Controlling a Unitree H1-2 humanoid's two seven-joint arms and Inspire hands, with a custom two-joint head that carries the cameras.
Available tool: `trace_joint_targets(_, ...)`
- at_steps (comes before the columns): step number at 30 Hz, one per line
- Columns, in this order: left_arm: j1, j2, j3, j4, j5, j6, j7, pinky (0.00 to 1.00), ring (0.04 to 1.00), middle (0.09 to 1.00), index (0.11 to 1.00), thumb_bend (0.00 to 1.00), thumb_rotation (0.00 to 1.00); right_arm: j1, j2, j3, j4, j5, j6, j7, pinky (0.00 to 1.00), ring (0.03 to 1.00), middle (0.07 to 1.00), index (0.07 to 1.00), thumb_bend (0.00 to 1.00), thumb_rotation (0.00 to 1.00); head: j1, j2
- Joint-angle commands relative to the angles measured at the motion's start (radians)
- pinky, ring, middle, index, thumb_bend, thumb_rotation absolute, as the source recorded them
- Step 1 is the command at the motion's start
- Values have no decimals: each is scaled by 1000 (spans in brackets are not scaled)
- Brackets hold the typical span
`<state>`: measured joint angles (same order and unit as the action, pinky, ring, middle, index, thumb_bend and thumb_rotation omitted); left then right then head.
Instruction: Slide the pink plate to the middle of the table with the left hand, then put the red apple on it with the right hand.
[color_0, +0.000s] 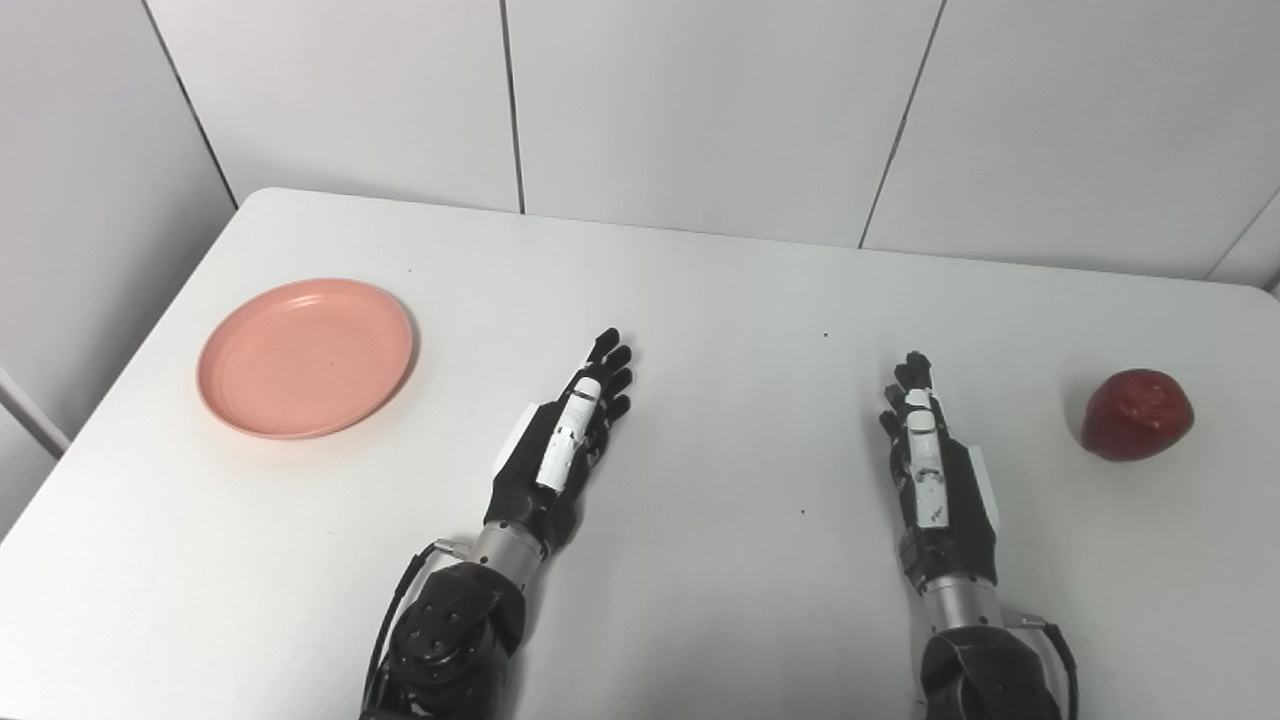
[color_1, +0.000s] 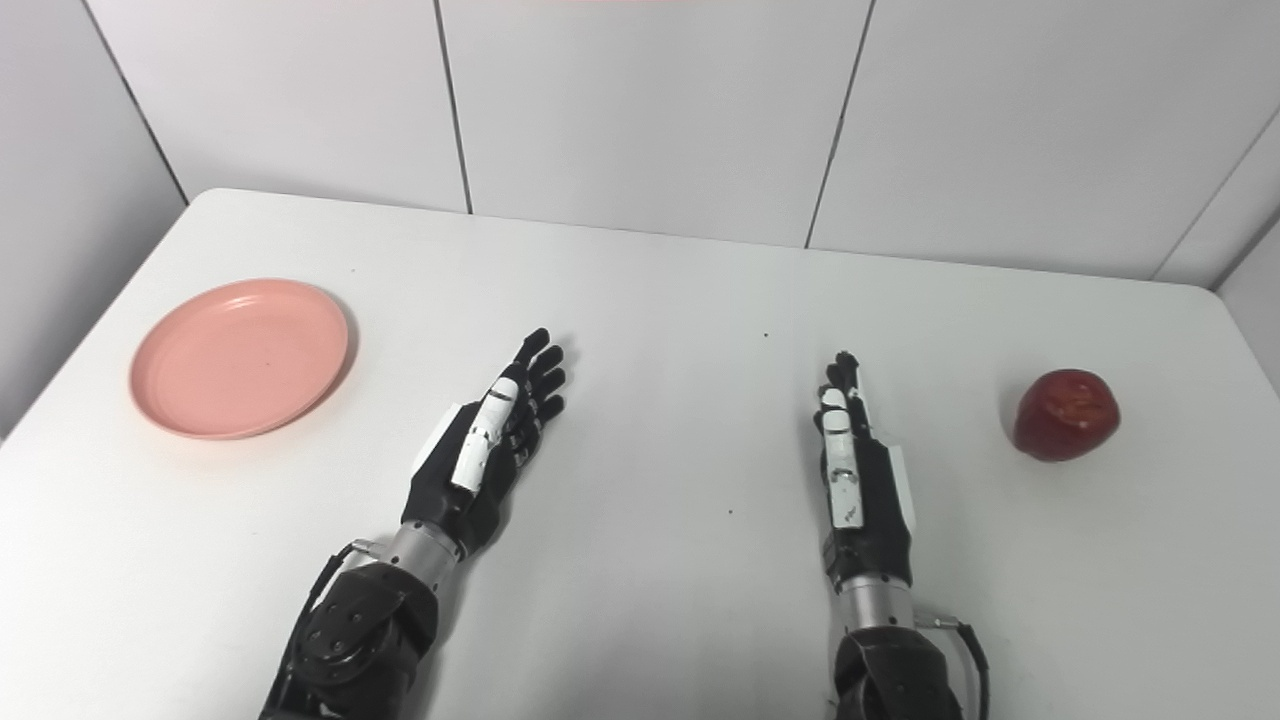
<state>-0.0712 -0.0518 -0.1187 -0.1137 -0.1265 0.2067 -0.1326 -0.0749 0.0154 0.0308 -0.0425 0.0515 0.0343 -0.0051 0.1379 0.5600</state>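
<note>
Item: tabletop scene, plate not yet moved.

Left hand (color_0: 565, 440): fingers extended straight and close together, holding nothing, over bare table (color_0: 720, 300). Pink plate (color_0: 306, 357) lay well apart, off to the left of the fingertips and slightly beyond them, near the left edge.

Right hand (color_0: 930, 455): fingers likewise straight, holding nothing. Red apple (color_0: 1137, 414) sat well to the right of these fingers, level with them.

Step in hand, as judged: reaching for the plate. Handling note: the fingers would best land flat on the plate's far-left rim, then draw it sideways with light downward pressure, so the shallow dish neither tips nor skids ahead. It should stop in the open space between the two hands, leaving room for the apple's approach.

Count: one plate, one apple, two hands, one table. Nothing rested on the plate.
</note>
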Motion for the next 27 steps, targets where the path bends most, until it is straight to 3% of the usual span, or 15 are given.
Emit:
trace_joint_targets(1,-17,-20,-13,0,5,-38,-2,1000,1000,1000,1000,400,1000,-12,-14,-4,-16,9,-56,25,1000,1000,1000,1000,204,1000,16,-6)
trace_joint_targets(14,-24,-48,-52,63,35,-69,9,1000,1000,1000,1000,419,1000,-6,-38,-34,9,68,-67,63,1000,1000,1000,1000,202,1000,126,-70)
trace_joint_targets(27,-24,-55,-51,71,52,-73,15,1000,1000,1000,1000,426,1000,-5,-31,-44,10,72,-53,64,1000,1000,1000,1000,217,1000,141,-82)
